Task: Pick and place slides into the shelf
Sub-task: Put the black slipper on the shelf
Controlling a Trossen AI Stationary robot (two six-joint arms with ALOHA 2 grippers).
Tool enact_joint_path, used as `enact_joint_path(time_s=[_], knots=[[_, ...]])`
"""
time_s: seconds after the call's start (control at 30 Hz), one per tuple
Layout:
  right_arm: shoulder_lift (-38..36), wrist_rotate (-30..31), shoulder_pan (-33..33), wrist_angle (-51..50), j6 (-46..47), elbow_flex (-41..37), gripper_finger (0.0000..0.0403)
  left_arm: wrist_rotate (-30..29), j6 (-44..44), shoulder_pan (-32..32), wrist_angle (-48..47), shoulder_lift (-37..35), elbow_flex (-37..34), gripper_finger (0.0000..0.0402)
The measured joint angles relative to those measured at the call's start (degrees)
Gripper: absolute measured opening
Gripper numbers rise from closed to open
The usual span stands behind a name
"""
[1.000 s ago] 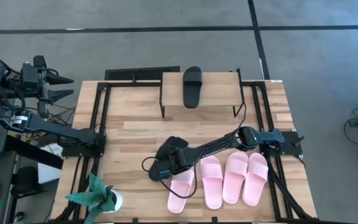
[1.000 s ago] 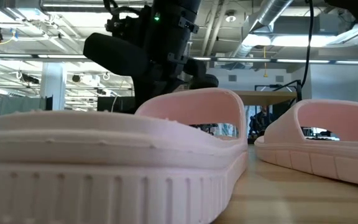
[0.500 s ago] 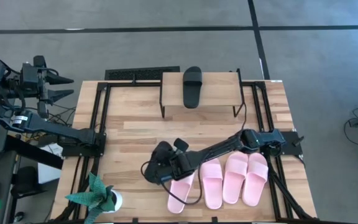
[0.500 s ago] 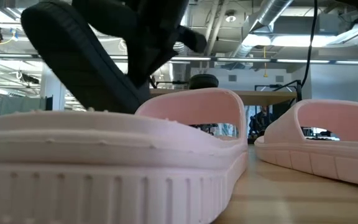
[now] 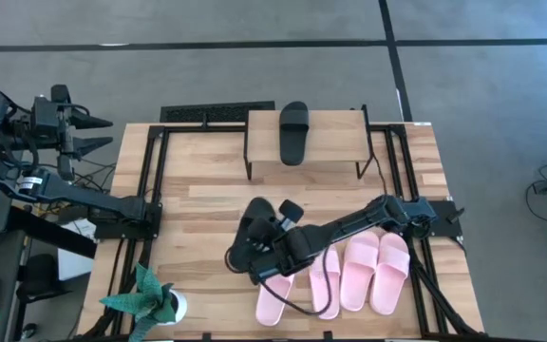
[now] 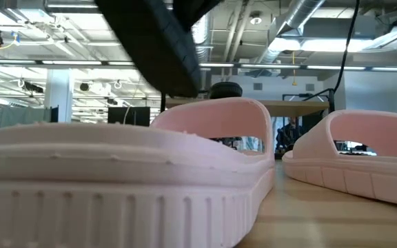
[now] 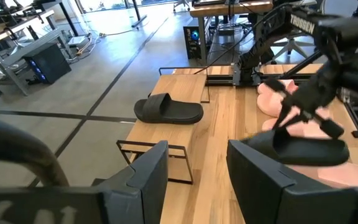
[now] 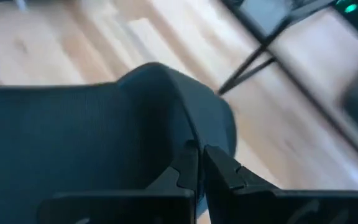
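Note:
One black slide [image 5: 293, 131] lies on the shelf's plank top [image 5: 335, 142] at the table's far side; it also shows in the left wrist view [image 7: 168, 110]. My right gripper [image 5: 272, 236] is shut on the second black slide [image 5: 253, 233], held in the air over the table's middle, left of the pink slides. Several pale pink slides [image 5: 359, 271] lie side by side on their soles near the front edge. My left gripper [image 5: 110, 133] is open and empty, off the table's far left corner. My right gripper pinches a thin edge of the black slide [image 8: 194, 146] between its two fingers; the slide itself hides which part. The arm comes from the table's right, slanting down. The slide is lifted clear and tilted, its ribbed sole [image 6: 157, 48] above the nearest pink slide [image 6: 150, 172].
A small potted plant [image 5: 150, 299] stands at the table's front left corner. Black metal frames [image 5: 155, 180] run along the left and right sides of the table. Bare tabletop lies between the shelf and the pink slides.
My right gripper has risen with the black slide, first drifting toward the near left, then back toward the shelf. The slide has tipped from nearly level to steeply tilted and now hangs higher above the pink slides.

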Motion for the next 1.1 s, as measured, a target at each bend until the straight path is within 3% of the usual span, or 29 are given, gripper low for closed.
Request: enact_joint_path(time_s=[0.33, 1.1], knots=[[-7.43, 3.97, 0.17, -12.37, 3.69, -0.02, 0.0000, -0.06, 0.22, 0.00, 0.00, 0.00, 0.02, 0.0153], [-19.05, 5.52, -8.03, -12.18, -21.03, -0.07, 0.0000, -2.82, -0.70, 0.00, 5.68, 0.15, 0.00, 0.0153]])
